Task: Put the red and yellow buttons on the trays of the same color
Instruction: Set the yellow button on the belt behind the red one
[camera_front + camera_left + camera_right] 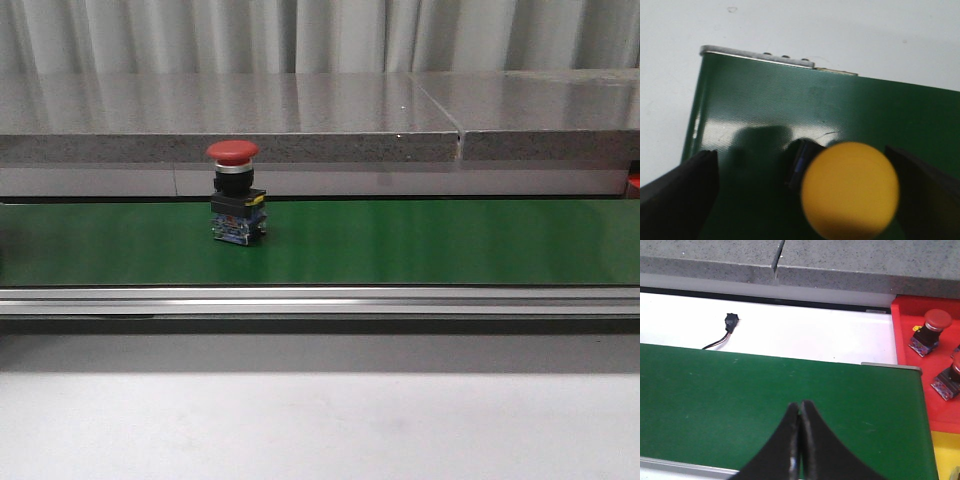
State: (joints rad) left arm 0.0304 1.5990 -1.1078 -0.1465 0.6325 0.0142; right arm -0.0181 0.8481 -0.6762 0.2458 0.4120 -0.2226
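- The left gripper [800, 200] is spread wide, its two dark fingers [680, 182] standing either side of a yellow button [850, 190]; neither finger touches it, so it brackets the button without holding it.
- That yellow button stands on the green belt [765, 110], near the belt's end, where a metal end strip [757, 56] meets the white desk [840, 30].
- The right gripper [800, 440] has its fingers pressed together with nothing between them, hovering over the green belt.
- Beside the other end of the belt sits a red tray [900, 340] holding two red buttons [930, 330], with a third partly in view at the edge; a yellow tray [946, 455] shows just beyond it, its contents unseen.
- A red button on the belt [236, 195] stands upright, well apart from both grippers.
- Judging from this, some reds are sorted; the yellow button and this red one remain.
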